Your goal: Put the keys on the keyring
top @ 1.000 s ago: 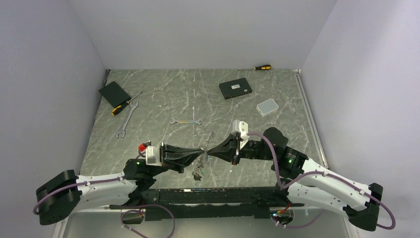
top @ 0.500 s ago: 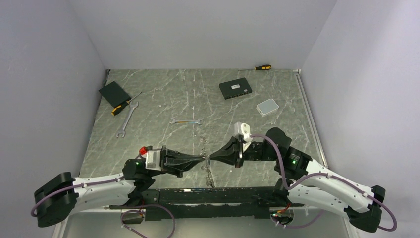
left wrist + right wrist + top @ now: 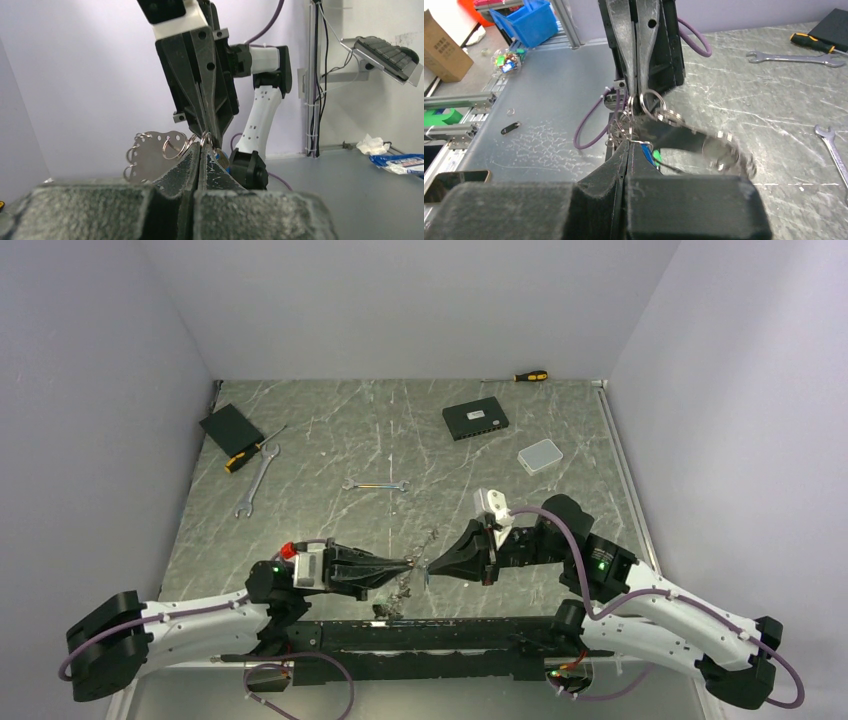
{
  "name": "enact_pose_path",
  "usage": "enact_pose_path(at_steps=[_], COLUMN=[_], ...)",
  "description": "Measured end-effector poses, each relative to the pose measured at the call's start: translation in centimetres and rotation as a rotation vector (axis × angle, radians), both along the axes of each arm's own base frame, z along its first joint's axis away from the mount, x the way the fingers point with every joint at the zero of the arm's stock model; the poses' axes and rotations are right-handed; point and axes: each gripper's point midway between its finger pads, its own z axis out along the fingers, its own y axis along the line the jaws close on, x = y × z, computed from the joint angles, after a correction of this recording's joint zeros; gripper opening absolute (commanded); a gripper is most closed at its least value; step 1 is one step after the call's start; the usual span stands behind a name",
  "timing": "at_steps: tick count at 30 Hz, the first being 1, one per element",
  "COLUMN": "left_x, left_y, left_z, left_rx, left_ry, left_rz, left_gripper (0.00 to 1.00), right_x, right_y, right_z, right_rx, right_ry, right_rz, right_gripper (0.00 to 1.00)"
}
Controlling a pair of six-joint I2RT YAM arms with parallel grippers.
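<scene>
With the keyring (image 3: 152, 150) aloft over the near edge of the table (image 3: 330, 440), pinched in the closed left gripper (image 3: 200, 149), and the right gripper (image 3: 629, 146) clamped on one of the keys (image 3: 650, 154), hold both pinches firm and thread slowly.

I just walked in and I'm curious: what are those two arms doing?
Both arms meet tip to tip. The left pincer is shut on the round silvery metal keyring, and the right pincer seems shut on a small silver key with a blue tag. Whether the key is threaded on yet, I cannot tell.
</scene>
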Motion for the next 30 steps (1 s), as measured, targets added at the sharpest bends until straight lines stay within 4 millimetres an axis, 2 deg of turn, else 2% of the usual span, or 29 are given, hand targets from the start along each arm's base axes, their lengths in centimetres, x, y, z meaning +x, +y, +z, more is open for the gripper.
enact_pose_path(at_steps=[6,21,30], left_x=[0.1,-0.4,-0.7], left_y=[-0.9,-0.4,-0.4], left_z=[-1.3,-0.6,-0.5], left_rx=[0.044,0.014,0.014], left_ry=[0.007,-0.016,-0.029], left_rz=[-0.018,-0.026,-0.043], left_gripper=[0.00,0.00,0.00], right_x=[0.0,0.1,1.2], right_y=[0.3,0.5,0.4], right_z=[-0.4,-1.4,-2.8], right_rx=[-0.013,-0.050,-0.103], right_ry=[0.023,0.042,0.041], right_rz=[0.009,0.005,-0.050], right_gripper=[0.00,0.00,0.00])
